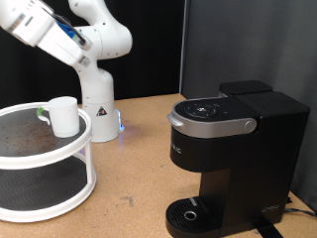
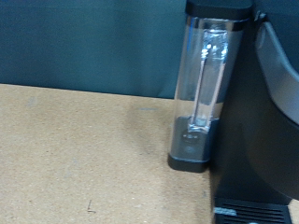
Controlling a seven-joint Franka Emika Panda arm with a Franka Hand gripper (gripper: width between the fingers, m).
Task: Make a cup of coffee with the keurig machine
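Observation:
The white cup (image 1: 64, 116) stands upright on the top tier of a round white two-tier shelf (image 1: 83, 149) at the exterior view's left. The black keurig machine (image 1: 233, 149) stands at the exterior view's right, its grey-handled lid (image 1: 211, 123) down and its round drip tray (image 1: 191, 213) bare. In the wrist view I see the machine's clear water tank (image 2: 204, 84) and its black side (image 2: 266, 121) from above the table. My gripper shows in neither view; the arm (image 1: 50, 35) runs off the exterior view's top left.
The white robot base (image 1: 97, 109) stands behind the shelf. A small green thing (image 1: 41, 112) peeks out beside the cup. The tan tabletop (image 1: 139, 169) lies between shelf and machine. A cable (image 1: 297, 210) lies by the machine's lower right.

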